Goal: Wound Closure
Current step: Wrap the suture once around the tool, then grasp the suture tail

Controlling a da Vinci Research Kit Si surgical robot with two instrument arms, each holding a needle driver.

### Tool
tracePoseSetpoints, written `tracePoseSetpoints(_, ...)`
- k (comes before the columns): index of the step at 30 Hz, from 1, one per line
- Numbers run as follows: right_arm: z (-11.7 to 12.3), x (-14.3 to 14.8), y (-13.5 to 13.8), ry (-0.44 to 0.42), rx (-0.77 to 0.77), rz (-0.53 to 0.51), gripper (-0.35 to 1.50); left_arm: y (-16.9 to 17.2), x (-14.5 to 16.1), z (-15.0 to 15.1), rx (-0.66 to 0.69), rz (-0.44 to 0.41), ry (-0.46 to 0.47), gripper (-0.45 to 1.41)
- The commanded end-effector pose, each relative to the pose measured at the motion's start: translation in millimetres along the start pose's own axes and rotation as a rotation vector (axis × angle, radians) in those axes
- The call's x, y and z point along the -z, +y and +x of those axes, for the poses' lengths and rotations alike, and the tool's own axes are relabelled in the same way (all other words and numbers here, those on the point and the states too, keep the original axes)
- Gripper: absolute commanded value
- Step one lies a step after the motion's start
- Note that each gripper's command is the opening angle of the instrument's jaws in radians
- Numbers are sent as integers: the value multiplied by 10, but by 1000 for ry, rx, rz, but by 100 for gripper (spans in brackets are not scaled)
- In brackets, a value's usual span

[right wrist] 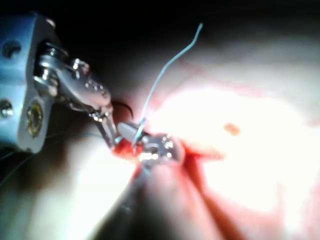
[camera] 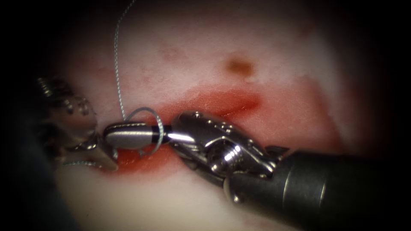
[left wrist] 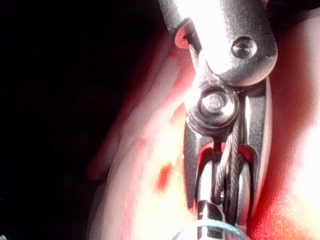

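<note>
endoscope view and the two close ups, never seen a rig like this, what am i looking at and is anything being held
This is a bench surgical robot practising on pork belly, the tissue, which has a red cut. The endoscope looks down on the wound; the other two pictures come from small cameras near each arm's wrist. The right tool enters from the picture's right, its jaws shut, with a loop of thread wound around them; the thread runs up and away. The left tool sits at the cut's left end. I cannot tell what it holds, and I cannot make out the needle with certainty.
</note>
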Motion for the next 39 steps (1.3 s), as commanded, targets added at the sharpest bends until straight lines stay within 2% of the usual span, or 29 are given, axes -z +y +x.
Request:
tracePoseSetpoints(1,9,-18,-4,15,1,-3,-35,1,6,-10,-1,-3,0,-45)
tracePoseSetpoints(7,23,-25,-26,52,-6,-46,-35,-8,-5,-9,2,10,30,-45)
tracePoseSetpoints(11,34,-29,-43,43,100,-160,-35,-13,-8,-11,4,11,37,-45)
tracePoseSetpoints(13,35,-30,-52,45,153,-259,-35,-15,-9,-12,5,11,36,-45)
tracePoseSetpoints(18,32,-35,-69,-22,334,-462,-35,-15,-10,-11,4,12,42,-45)
tracePoseSetpoints(24,16,-39,-80,-59,524,-637,-35,-14,-12,-9,2,11,47,-45)
tracePoseSetpoints(26,13,-41,-80,-68,542,-688,-35,-14,-13,-9,1,11,47,-45)
tracePoseSetpoints(31,6,-43,-74,-75,560,-693,-35,-13,-14,-8,0,12,48,-45)
tracePoseSetpoints(32,6,-42,-73,-79,573,-694,-15,-12,-15,-8,-1,10,52,-45)
tracePoseSetpoints(34,6,-42,-72,-79,574,-694,-13,-12,-15,-8,-1,10,52,-45)
tracePoseSetpoints(35,6,-42,-72,-78,574,-694,21,-12,-15,-8,-1,10,52,-45)
tracePoseSetpoints(36,6,-42,-72,-78,574,-694,21,-12,-15,-8,-1,10,52,-45)
tracePoseSetpoints(38,7,-43,-72,-81,573,-697,43,-12,-15,-8,-1,10,52,-45)
tracePoseSetpoints(39,7,-43,-72,-78,573,-696,48,-12,-15,-8,-2,10,52,-45)
